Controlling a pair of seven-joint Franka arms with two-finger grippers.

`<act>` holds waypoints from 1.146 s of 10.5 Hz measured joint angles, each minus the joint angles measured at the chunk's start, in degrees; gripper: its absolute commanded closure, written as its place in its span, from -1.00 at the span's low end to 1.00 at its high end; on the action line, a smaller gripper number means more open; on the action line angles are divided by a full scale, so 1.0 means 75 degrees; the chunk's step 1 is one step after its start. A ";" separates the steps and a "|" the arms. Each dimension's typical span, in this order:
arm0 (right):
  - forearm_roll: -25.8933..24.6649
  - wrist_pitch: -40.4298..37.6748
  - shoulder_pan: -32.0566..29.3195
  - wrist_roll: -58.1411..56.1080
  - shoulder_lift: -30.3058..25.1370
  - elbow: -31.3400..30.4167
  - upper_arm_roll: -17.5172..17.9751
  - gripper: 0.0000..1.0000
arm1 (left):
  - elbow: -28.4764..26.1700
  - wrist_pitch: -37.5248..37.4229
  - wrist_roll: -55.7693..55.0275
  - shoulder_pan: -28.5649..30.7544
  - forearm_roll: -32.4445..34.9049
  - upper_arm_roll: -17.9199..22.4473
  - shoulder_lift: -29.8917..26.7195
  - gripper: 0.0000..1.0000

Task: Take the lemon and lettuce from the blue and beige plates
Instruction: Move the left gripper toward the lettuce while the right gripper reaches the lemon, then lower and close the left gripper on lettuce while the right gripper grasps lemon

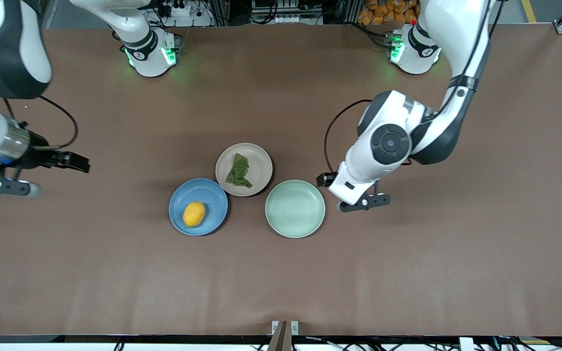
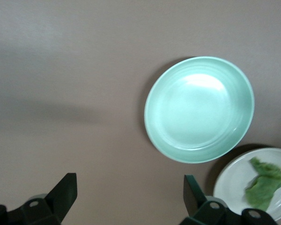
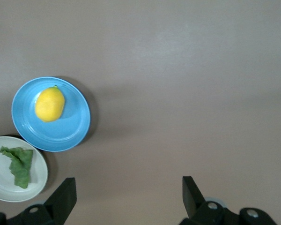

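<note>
The left arm comes from its base at the table's top edge, bends at the elbow and folds back toward the middle of the table, its white wrist tilted downward. The left gripper (image 1: 365, 202) hangs well above bare tabletop, and in the left wrist view its two dark fingers (image 2: 63, 192) stand wide apart with nothing between them. The right arm reaches out along its own end of the table, its forearm lying nearly level above the surface. The right gripper (image 1: 5, 186) is up over bare tabletop, and the right wrist view shows its fingers (image 3: 63, 194) spread wide and empty.
</note>
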 measured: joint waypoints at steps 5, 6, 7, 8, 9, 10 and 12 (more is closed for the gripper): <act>0.0469 0.0446 0.0520 0.0969 0.0572 -0.0009 0.0012 -1.00 | 0.0010 0.1743 -0.1708 -0.0621 -0.0001 -0.0003 0.0552 -1.00; 0.0482 0.0532 0.0651 0.1179 0.0676 -0.0010 0.0014 -1.00 | 0.0011 0.1968 -0.1934 -0.0722 -0.0002 -0.0003 0.0616 -1.00; 0.0487 0.0665 0.0782 0.1352 0.0805 -0.0012 0.0018 -1.00 | 0.0011 0.2268 -0.2267 -0.0848 -0.0005 -0.0006 0.0705 -1.00; 0.0491 0.0805 0.0899 0.1544 0.0936 -0.0013 0.0022 -1.00 | 0.0010 0.2664 -0.2679 -0.0991 -0.0005 -0.0007 0.0819 -1.00; 0.0569 0.0955 0.1002 0.1746 0.1079 -0.0014 0.0023 -1.00 | 0.0010 0.3161 -0.3091 -0.1138 -0.0006 -0.0007 0.0942 -1.00; 0.0744 0.1113 0.1082 0.1908 0.1231 -0.0015 0.0025 -1.00 | 0.0011 0.3699 -0.3511 -0.1279 -0.0006 -0.0007 0.1073 -1.00; 0.0918 0.1409 0.1154 0.2123 0.1513 -0.0016 0.0026 -1.00 | 0.0014 0.4344 -0.4019 -0.1542 -0.0006 -0.0004 0.1304 -1.00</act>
